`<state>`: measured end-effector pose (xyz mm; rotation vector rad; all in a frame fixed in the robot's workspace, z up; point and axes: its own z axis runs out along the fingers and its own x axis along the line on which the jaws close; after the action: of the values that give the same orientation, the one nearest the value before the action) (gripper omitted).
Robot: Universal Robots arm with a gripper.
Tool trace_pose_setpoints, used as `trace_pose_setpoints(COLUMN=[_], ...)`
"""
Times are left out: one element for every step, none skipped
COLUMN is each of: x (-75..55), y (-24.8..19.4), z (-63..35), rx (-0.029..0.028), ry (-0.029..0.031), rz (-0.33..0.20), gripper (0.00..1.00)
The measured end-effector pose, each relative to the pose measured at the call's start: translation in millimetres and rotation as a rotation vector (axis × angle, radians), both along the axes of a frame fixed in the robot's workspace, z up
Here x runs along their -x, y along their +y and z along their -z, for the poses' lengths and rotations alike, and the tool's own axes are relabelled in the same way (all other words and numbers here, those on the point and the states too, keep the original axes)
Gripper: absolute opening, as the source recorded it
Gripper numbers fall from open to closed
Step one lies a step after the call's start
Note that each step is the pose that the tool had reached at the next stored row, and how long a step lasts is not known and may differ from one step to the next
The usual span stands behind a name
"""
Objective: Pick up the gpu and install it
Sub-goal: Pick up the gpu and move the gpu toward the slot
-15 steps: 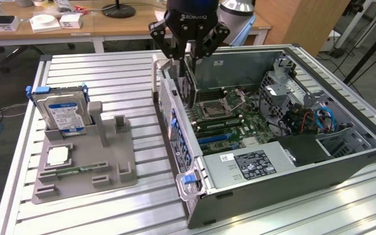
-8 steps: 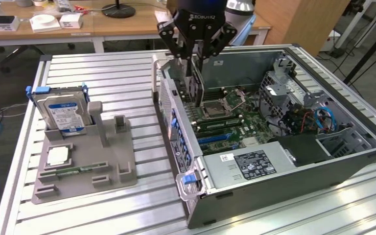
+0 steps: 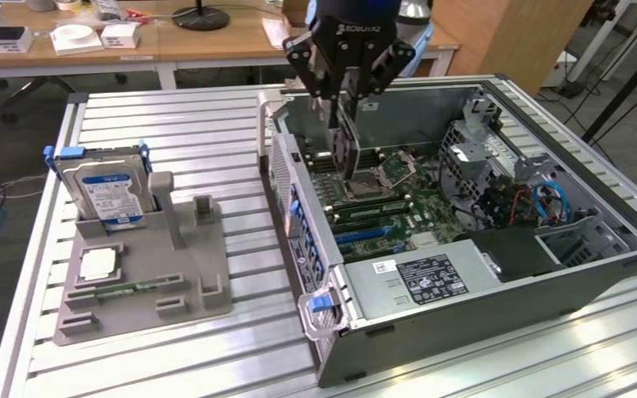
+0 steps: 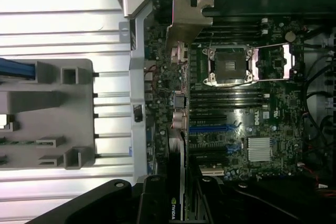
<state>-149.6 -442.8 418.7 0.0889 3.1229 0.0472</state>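
The gpu [image 3: 347, 148] is a thin dark card hanging on edge above the open computer case [image 3: 584, 274]. Its lower edge is well above the motherboard [image 3: 407, 207], near the case's rear wall. My gripper [image 3: 342, 101] is shut on the card's upper edge from above. In the wrist view the gpu [image 4: 177, 129] shows edge-on, running from its silver end bracket [image 4: 187, 20] back to my gripper [image 4: 176, 195]. It hangs over the board's rear edge, beside the blue expansion slots [image 4: 209, 128].
A grey fixture [image 3: 142, 274] on the slatted table at the exterior view's left holds a hard drive [image 3: 105, 187], a processor chip [image 3: 97, 264] and a memory stick [image 3: 130, 290]. Inside the case are the CPU socket [image 3: 383, 170], drive cage [image 3: 484, 157], cables [image 3: 540, 203] and power supply [image 3: 430, 278].
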Motion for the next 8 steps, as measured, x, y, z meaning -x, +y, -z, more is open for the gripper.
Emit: trace_pose_setpoints(x=[-3.3, -6.4, -9.5, -12.6, -15.9, -19.2, -22.2, -25.3], y=[0.0, 0.0, 0.0, 0.0, 0.0, 0.0, 0.0, 0.0], z=[0.0, 0.1, 0.0, 0.0, 0.0, 0.0, 0.1, 0.1], rx=[-0.0001, -0.0001, -0.0001, 0.0, 0.0, -0.0001, -0.0001, -0.0001], ry=[0.0, 0.0, 0.0, 0.0, 0.0, 0.0, 0.0, 0.0], rz=[0.0, 0.0, 0.0, 0.0, 0.0, 0.0, 0.0, 0.0], gripper=[0.26, 0.26, 0.26, 0.26, 0.26, 0.26, 0.26, 0.26])
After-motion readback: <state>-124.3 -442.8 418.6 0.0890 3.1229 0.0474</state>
